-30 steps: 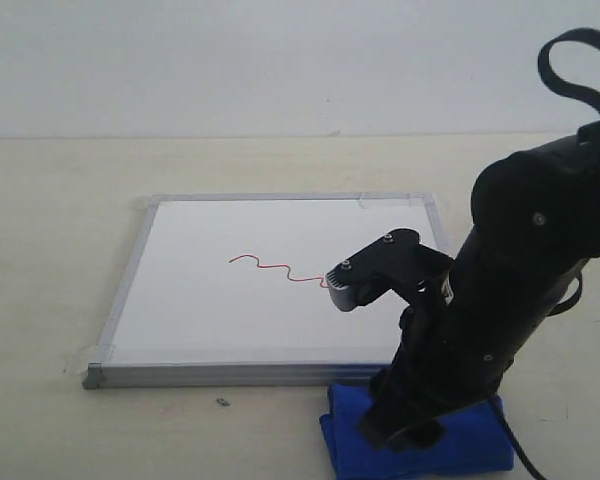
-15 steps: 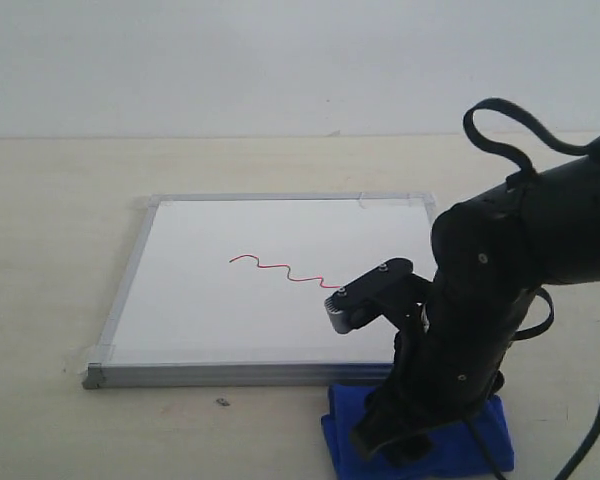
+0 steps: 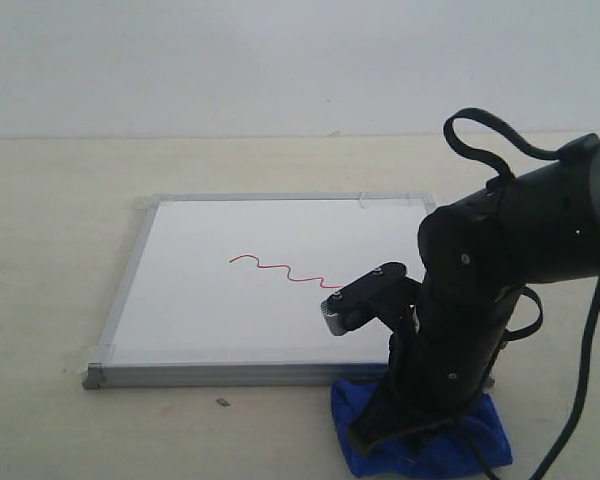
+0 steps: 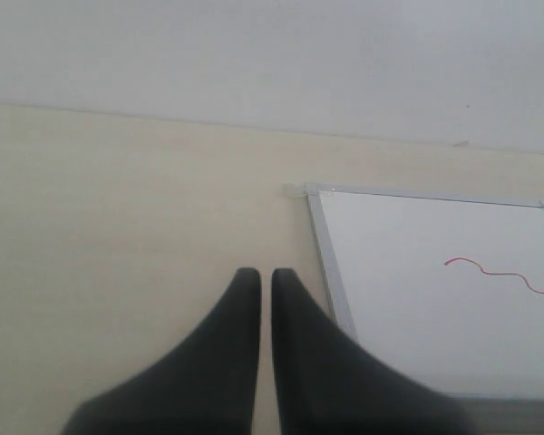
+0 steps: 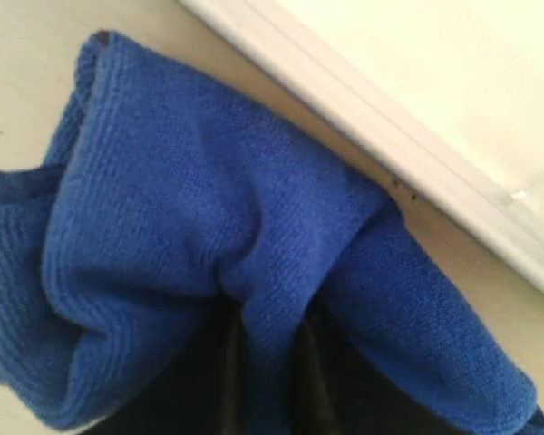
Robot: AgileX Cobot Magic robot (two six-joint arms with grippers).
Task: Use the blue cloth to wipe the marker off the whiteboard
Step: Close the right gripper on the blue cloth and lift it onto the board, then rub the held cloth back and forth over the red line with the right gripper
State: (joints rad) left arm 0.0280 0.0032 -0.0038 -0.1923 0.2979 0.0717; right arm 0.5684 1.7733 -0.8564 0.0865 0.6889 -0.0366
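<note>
Right tool [image 5: 265,362] pinches the blue cloth [image 5: 190,217] just beside the whiteboard [image 5: 435,63].

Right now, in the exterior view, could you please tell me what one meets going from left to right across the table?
The whiteboard, met first at its left frame → the marker squiggle → the blue cloth, pinched in the right claw.

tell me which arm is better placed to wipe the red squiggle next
Right. The right gripper is closed on the blue cloth beside the whiteboard frame. The left gripper is shut, empty, over the table.
</note>
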